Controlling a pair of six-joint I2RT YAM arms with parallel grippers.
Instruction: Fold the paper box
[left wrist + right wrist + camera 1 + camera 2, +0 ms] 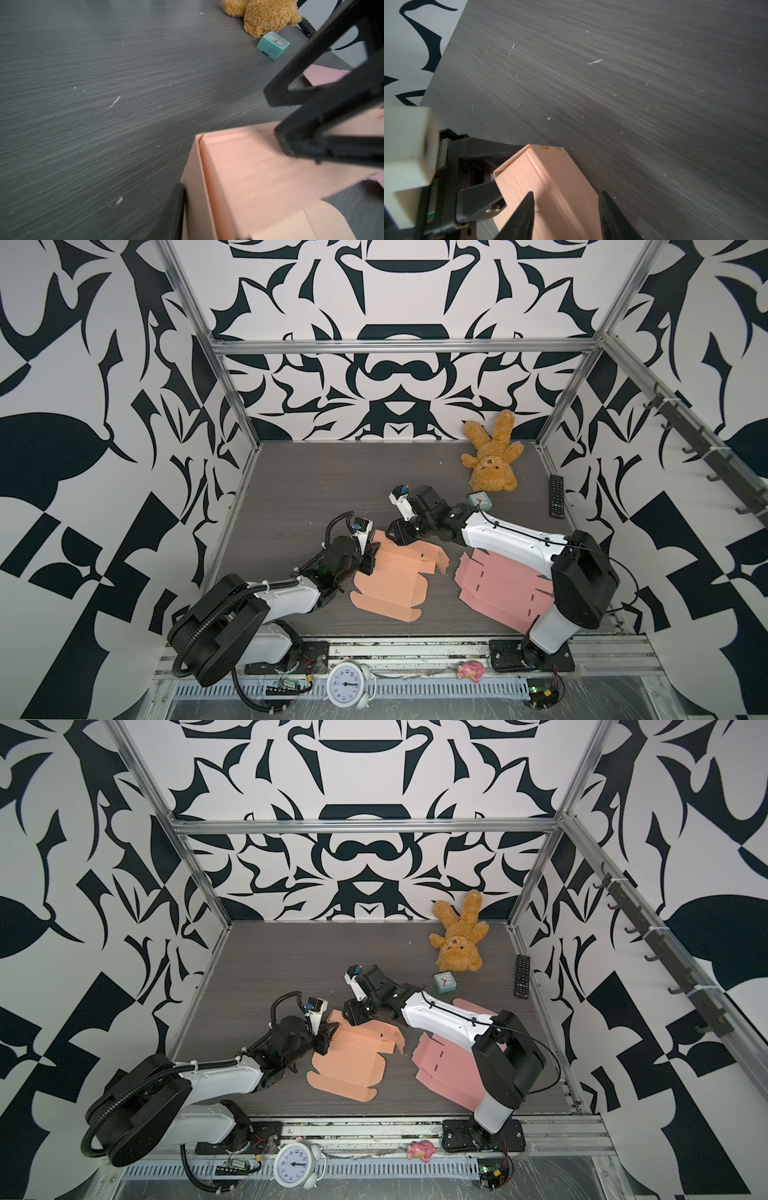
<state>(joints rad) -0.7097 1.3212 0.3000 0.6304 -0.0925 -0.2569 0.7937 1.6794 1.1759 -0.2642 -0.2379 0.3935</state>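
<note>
Left hand grips orange paper box; its long axis runs near-to-far.

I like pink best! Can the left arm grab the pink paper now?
Probably not yet. The left gripper is pinching a raised wall of the orange box, and the right arm stretches across above the pink paper, covering part of it. Its front part does lie bare.

Surface: dark grey wood-grain table | lower centre of both top views: orange paper box, partly folded | just right of it: pink card sheet | upper right: teddy bear, small teal clock just below it | right edge: remote
</note>
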